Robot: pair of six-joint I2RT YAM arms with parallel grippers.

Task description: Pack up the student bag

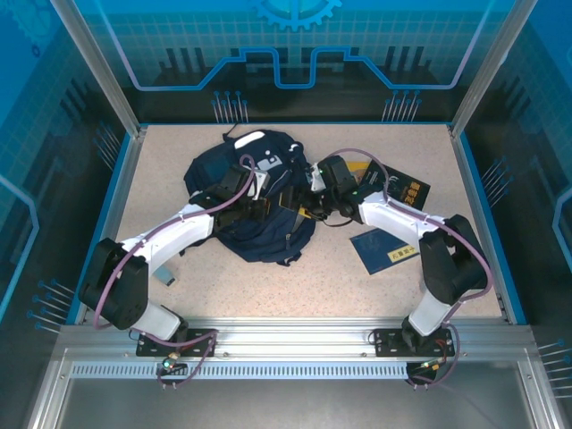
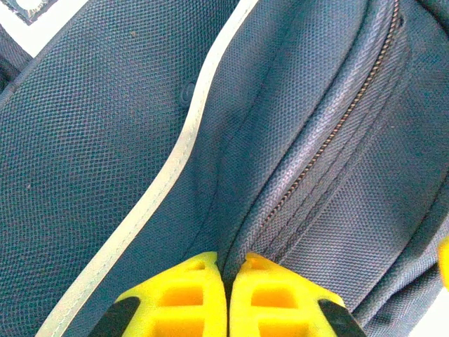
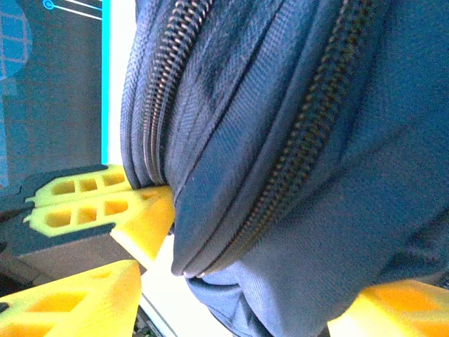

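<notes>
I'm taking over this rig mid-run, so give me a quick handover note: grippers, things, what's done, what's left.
Left gripper: shut, pinching a fold of the backpack beside a zipper.
Right gripper: open, straddling the backpack's edge, not gripping.
Backpack lies left of centre, towards the back of the table; black book and blue book lie to its right.
Done: no book packed yet.
Left: open the backpack, put both books in.
</notes>
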